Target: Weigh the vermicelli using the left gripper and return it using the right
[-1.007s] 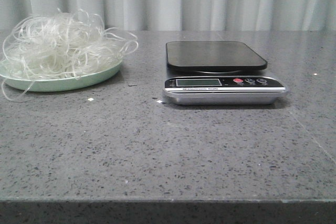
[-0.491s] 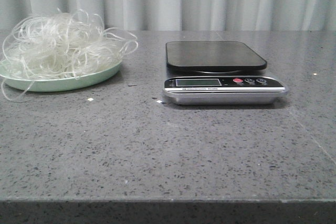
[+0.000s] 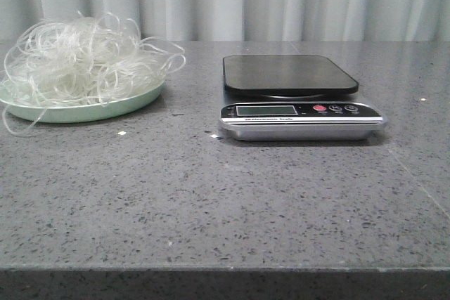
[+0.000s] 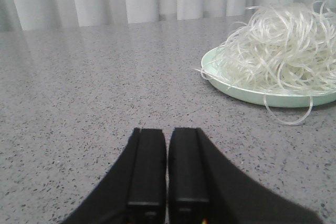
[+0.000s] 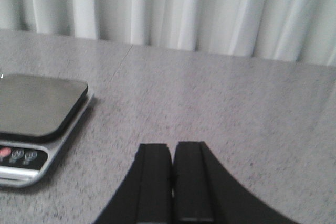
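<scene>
Vermicelli (image 3: pixel 81 57) heaped on pale green plate (image 3: pixel 105 108), far left; scale (image 3: pixel 299 96) right of it, bare. Left gripper (image 4: pixel 167 171) empty, jaws pressed together, noodles ahead and rightward, nearer this arm. Right gripper (image 5: pixel 172 179) likewise closed, empty, beside scale.

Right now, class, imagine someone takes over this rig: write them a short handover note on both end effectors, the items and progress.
Left end effector: shut, empty, off to one side of the plate.
Right end effector: shut, empty, beside the scale.
Fluffy whitish vermicelli sits heaped on the pale green round plate.
Black-topped silver digital scale: platform bare.
Done: nothing.
Left: weigh with left, return with right.
</scene>
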`<state>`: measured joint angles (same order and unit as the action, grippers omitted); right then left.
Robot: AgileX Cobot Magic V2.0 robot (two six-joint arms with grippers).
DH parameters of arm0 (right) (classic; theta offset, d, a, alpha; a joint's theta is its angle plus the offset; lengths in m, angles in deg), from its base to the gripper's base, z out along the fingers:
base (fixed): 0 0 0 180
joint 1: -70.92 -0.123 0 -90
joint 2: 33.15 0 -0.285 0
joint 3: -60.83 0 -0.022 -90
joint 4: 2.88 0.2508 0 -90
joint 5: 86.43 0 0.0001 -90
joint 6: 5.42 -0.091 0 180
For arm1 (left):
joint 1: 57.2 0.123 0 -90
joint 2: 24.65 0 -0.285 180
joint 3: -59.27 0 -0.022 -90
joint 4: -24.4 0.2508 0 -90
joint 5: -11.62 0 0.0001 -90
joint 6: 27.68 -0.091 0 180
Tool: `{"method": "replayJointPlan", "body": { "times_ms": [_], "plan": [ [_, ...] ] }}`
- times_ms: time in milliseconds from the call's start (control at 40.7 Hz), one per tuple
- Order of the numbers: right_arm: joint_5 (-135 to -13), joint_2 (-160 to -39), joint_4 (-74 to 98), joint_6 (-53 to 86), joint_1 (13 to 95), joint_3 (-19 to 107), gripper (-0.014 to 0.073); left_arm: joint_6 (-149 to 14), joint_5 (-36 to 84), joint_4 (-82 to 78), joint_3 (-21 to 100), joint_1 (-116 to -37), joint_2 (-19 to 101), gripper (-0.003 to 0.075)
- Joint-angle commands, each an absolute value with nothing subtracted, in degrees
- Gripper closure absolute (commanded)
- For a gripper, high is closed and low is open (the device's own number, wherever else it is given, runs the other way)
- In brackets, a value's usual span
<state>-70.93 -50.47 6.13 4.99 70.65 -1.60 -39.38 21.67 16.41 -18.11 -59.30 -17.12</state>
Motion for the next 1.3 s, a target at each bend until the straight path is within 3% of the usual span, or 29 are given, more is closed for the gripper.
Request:
{"method": "replayJointPlan", "body": {
  "times_ms": [0, 417, 1277],
  "plan": [
    [-78.62, -51.07, 6.32, 4.48, 69.06, -3.67, 0.0442, -38.83, 17.12, 16.29, -18.58, -59.20, -18.32, 0.0583],
    [-88.32, -39.49, 6.09, -0.34, 67.62, -17.69, 0.0442, -38.83, 17.12, 16.29, -18.58, -59.20, -18.21, 0.0583],
    [-87.78, -39.34, 6.34, -1.44, 67.82, -17.56, 0.0442, -38.83, 17.12, 16.29, -18.58, -59.20, -18.21, 0.0583]
  ]
}}
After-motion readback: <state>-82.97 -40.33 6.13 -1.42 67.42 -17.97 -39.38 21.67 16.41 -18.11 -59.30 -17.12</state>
